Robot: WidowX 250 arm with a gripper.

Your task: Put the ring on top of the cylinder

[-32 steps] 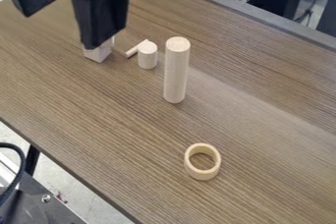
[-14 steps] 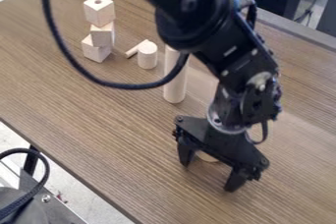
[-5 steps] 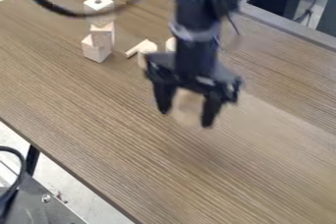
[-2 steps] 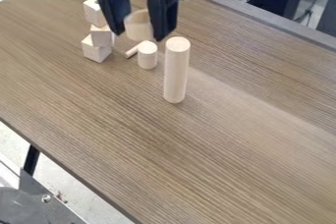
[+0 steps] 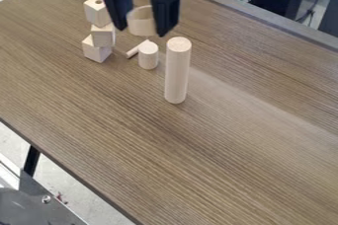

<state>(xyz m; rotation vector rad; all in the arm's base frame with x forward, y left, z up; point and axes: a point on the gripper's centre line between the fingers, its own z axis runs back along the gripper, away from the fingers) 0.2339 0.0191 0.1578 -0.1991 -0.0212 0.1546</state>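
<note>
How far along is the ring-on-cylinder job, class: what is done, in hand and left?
Done: the ring appears lifted off the table. In hand: the gripper holds it between its fingers. Left: set it on a cylinder and release; the tall cylinder and short cylinder both stand upright with bare tops, and I can't tell which is meant.

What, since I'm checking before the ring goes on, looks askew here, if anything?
The block stack looks crooked: its middle block sits offset from the ones above and below. Nothing looks spilled or damaged.
</note>
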